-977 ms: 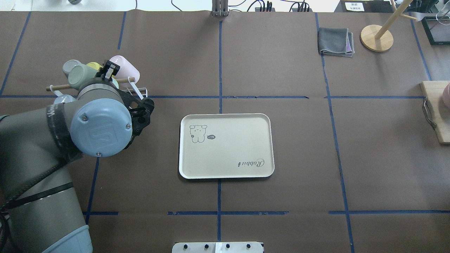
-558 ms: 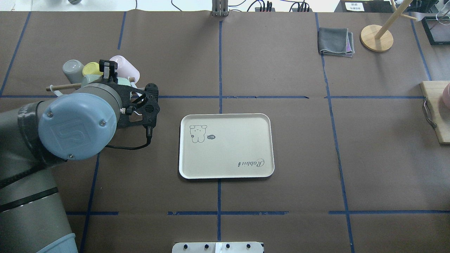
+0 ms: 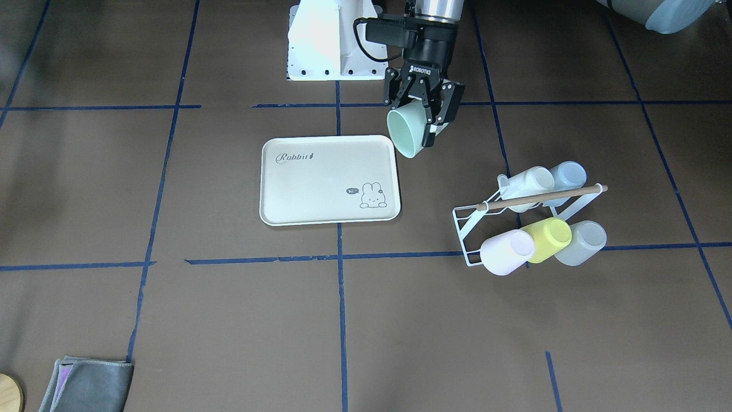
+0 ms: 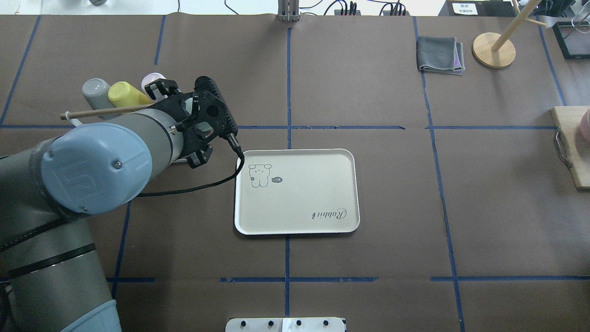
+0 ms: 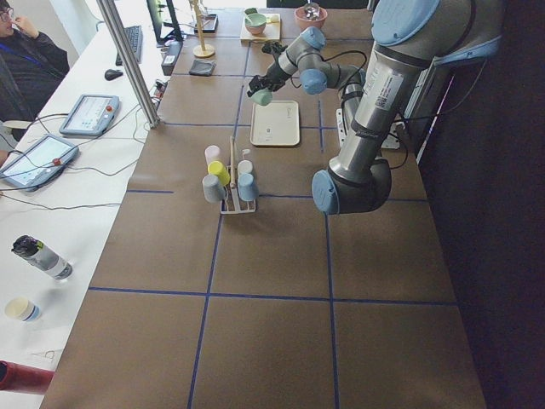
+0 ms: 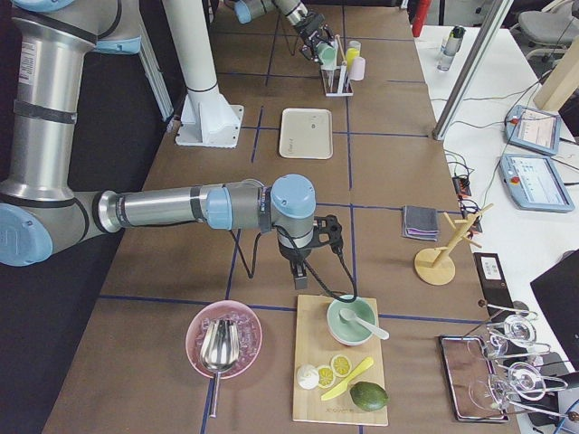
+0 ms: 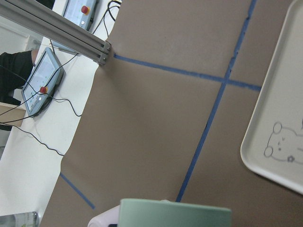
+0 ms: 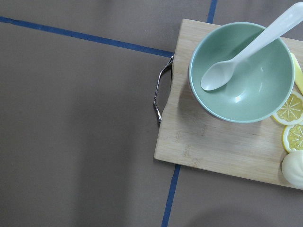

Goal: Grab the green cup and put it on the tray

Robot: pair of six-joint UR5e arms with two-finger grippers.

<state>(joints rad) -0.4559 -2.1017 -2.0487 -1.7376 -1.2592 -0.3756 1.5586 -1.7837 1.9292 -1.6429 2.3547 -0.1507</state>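
Observation:
My left gripper [image 3: 426, 127] is shut on the pale mint-green cup [image 3: 404, 135]. It holds the cup tilted in the air, mouth toward the tray, just off the tray's corner by the rabbit drawing. The cup's edge shows at the bottom of the left wrist view [image 7: 175, 213]. In the overhead view my arm hides it. The cream "Rabbit" tray [image 3: 320, 183] lies flat mid-table with nothing on it, and also shows from overhead [image 4: 299, 198]. My right gripper [image 6: 303, 271] hovers by the wooden board; it is open.
A white wire rack [image 3: 474, 229] with a wooden rod stands to the left of the tray and holds white, pale blue, lilac, yellow [image 3: 549, 237] and grey cups. A wooden board [image 8: 213, 142] with a green bowl and spoon lies far right. A folded grey cloth [image 4: 440, 54] lies at the back.
My left gripper has lifted the green cup off the rack and carried it to the right, toward the tray's far-left corner. The tray has not moved.

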